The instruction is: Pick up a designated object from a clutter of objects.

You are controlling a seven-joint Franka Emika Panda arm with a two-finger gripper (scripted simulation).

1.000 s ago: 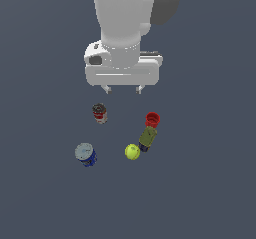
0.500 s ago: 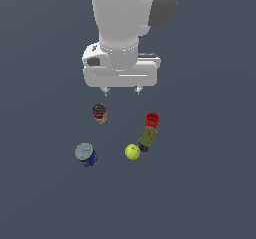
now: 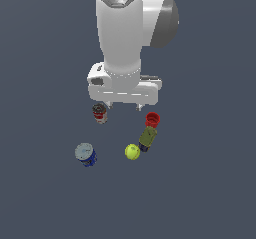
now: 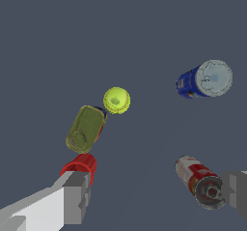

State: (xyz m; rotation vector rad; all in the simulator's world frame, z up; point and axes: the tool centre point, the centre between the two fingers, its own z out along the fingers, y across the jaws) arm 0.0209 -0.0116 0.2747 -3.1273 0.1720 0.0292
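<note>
One tennis ball [image 3: 132, 151], round, no long axis; fingers [image 4: 77, 196] spread.

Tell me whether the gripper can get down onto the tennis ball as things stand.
Probably yes. The gripper hangs open above the clutter and nothing covers the tennis ball. The olive-green can lies close against one side of the ball, so a finger could hit it; the other sides look free.

Yellow-green ball [image 3: 132, 151] — red cup [image 3: 152, 118]
</note>
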